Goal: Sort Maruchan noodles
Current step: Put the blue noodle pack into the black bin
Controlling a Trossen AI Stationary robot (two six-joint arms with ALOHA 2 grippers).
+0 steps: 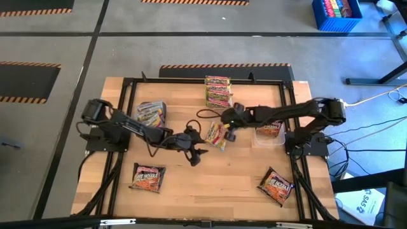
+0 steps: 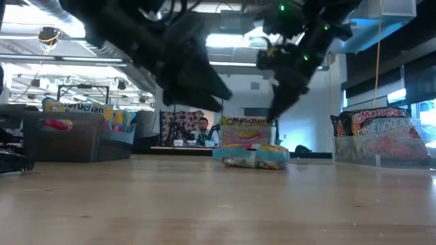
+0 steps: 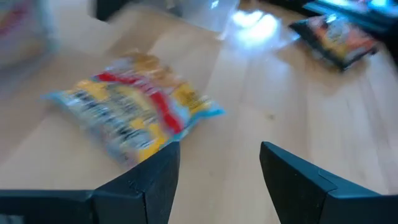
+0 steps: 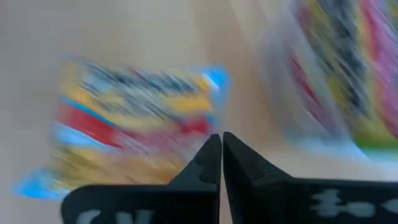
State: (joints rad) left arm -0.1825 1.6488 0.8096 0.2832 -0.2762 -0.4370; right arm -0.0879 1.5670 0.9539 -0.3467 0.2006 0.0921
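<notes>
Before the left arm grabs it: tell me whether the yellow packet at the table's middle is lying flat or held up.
Lying flat. The yellow packet rests on the table; the left gripper is open short of it, empty.

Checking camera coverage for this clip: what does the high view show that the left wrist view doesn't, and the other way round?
Only the high view shows the whole table, both arms, the right gripper shut above the table, the stack of yellow-green packets at the far edge, the tub of packets by the left arm, and the dark packet at the near left.

Only the left wrist view shows the left gripper close up, open and empty.

Both show the yellow packet lying mid-table and the dark packet at the near right.
</notes>
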